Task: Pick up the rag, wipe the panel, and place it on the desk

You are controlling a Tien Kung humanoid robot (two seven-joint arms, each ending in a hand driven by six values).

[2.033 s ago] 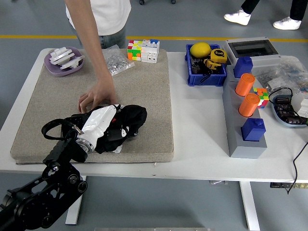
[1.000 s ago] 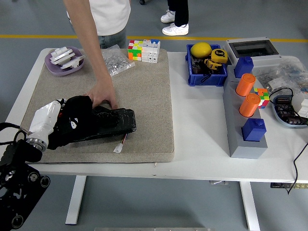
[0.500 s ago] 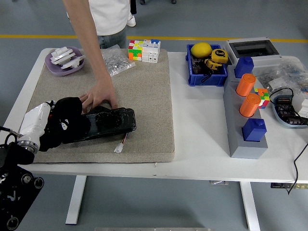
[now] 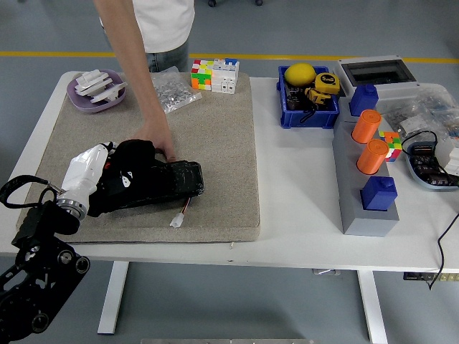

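Rag (image 4: pixel 130 166): black, bunched on the panel's (image 4: pixel 172 183) nine o'clock end.
Left hand (image 4: pixel 107 172): clenched around rag.
Person's hand (image 4: pixel 159 141): steadying panel at twelve o'clock.

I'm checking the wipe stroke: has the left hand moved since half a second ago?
Yes. The left hand, holding the black rag on the panel, has slid right along the panel, away from the mat's left edge.
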